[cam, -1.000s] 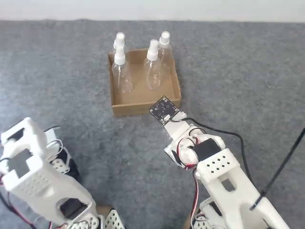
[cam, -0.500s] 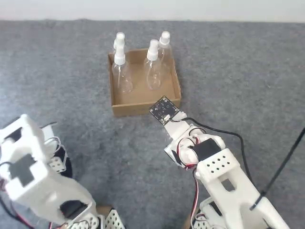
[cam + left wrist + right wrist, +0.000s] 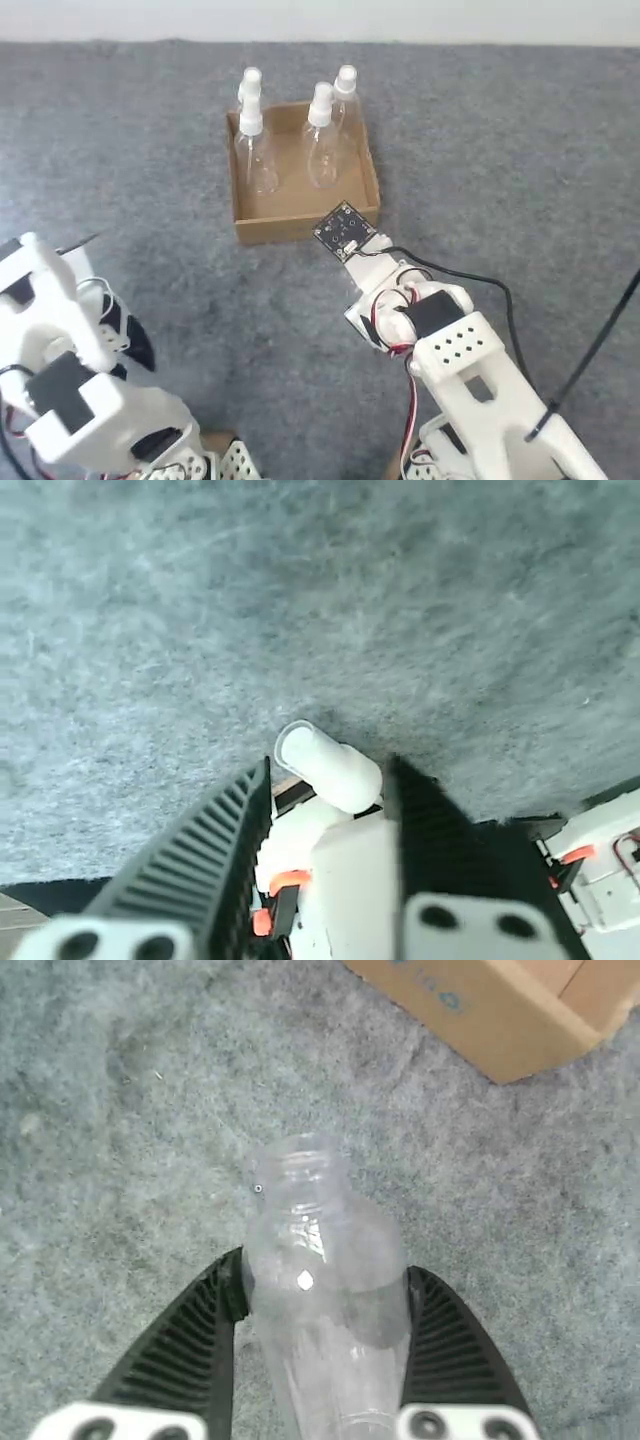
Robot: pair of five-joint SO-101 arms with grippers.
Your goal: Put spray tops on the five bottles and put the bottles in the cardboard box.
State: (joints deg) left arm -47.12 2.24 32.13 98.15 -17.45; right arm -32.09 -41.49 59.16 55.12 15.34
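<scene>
right gripper (image 3: 322, 1288) clamps a topless bottle (image 3: 318, 1245) in its wrist view, left gripper (image 3: 328, 768) opens around a spray top (image 3: 342, 777) in its own, while overhead four topped bottles (image 3: 256, 150) stand in the cardboard box (image 3: 300, 228) at 12 o'clock.

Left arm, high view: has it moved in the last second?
Yes. The left arm has swung left and up a little.

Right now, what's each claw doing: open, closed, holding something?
Left claw: opening around a white spray top.
Right claw: closed on a clear bottle with no top.
</scene>
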